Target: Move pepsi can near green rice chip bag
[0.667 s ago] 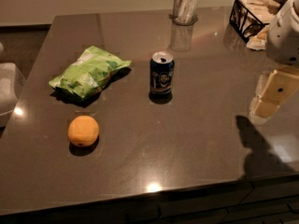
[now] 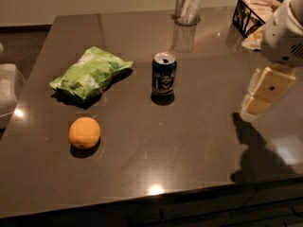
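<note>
The pepsi can stands upright near the middle of the dark table, dark blue with a silver top. The green rice chip bag lies flat to its left, a gap of bare table between them. My gripper hangs above the table's right side, well to the right of the can and touching nothing. Its cream-coloured finger points down and to the left.
An orange fruit lies at the front left. A clear glass tumbler stands at the back centre. A black wire basket sits at the back right. The table's front edge runs along the bottom.
My gripper has shifted slightly to the left over the right side of the table. The can, bag and orange have not moved.
</note>
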Tool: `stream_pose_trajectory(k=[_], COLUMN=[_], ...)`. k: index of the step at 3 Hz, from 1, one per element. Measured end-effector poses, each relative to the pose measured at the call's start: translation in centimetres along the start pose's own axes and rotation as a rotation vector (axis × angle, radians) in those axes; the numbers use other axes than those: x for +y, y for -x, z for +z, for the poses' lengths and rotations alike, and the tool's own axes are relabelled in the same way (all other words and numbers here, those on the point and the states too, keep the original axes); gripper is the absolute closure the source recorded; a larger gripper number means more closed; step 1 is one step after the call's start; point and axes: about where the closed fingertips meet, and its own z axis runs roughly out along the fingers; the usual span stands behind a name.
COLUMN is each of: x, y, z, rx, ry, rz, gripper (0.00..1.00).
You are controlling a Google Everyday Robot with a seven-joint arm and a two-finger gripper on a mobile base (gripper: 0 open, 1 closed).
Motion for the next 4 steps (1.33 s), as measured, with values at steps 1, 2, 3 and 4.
stream_pose_trajectory(k=[1, 2, 3, 4], x=[-0.4, -0.9, -1.3, -2.0], y=[1.9, 4.0, 6.7, 9.0], z=[1.9, 3.7, 5.6, 7.7], rx=[-0.064, -0.120, -0.178, -0.232], ry=[0.014, 0.030, 0.055, 0.077], rz=[0.019, 0.042, 0.045, 0.048], gripper=[0.00, 0.00, 0.00, 0.00])
